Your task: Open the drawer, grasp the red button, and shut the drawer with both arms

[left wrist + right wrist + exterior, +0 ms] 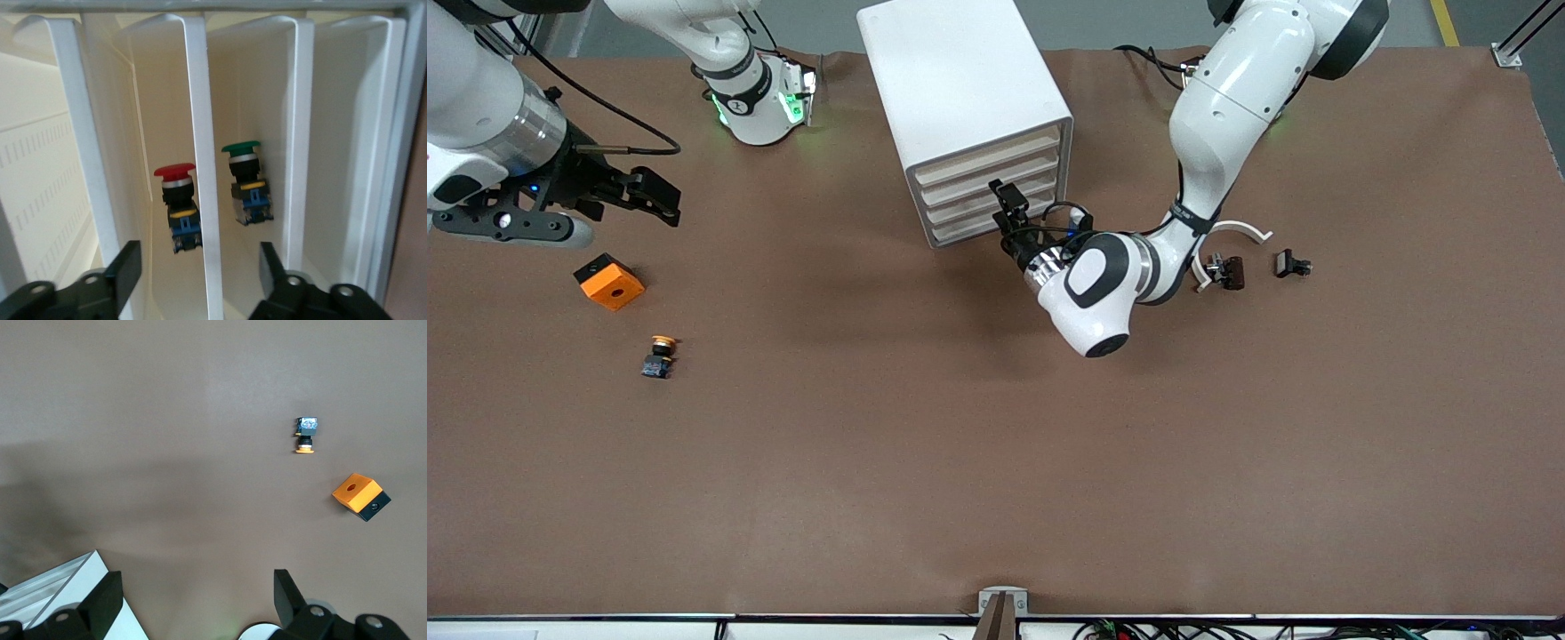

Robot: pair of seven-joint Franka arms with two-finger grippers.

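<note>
Button (177,200) with red cap sits in drawer (200,133), behind its open front, beside a green one. Looks light, rigid, slick-capped; grip the boxy body. Left hand (200,270) spread wide at drawer front. Right hand (193,600) also wide, waits over bench (960,444).
</note>
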